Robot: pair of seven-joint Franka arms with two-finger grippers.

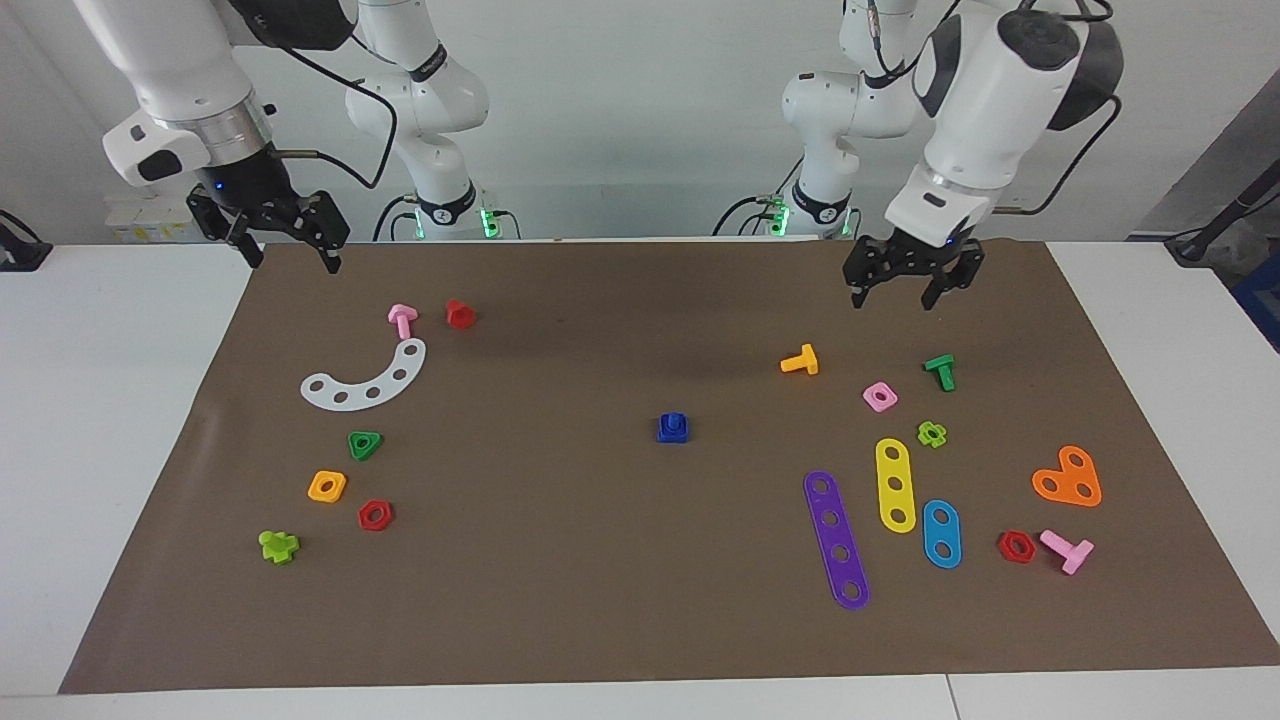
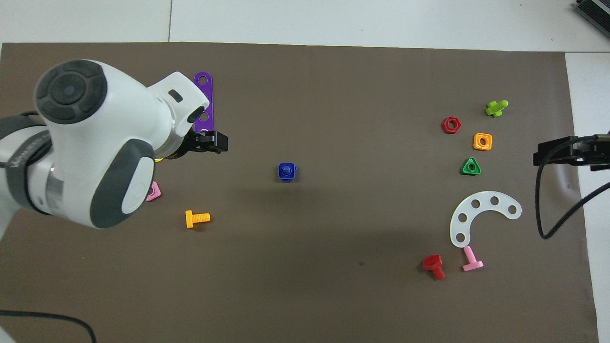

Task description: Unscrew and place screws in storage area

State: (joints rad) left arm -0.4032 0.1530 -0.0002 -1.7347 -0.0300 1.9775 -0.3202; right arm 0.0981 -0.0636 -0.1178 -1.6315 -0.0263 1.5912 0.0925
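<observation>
Lying mid-mat, screw (image 1: 672, 427) apart from left hand (image 1: 911, 294)

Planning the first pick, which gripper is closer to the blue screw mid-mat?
Left. The left gripper hangs above the mat; the right gripper waits at the mat's corner, farther from the blue screw.

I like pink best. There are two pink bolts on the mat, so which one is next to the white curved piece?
The pink bolt beside the red bolt, at the right arm's end, by the white curved strip.

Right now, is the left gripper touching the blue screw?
Apart. The facing view shows the left gripper raised over the mat, well away from the blue screw.
</observation>
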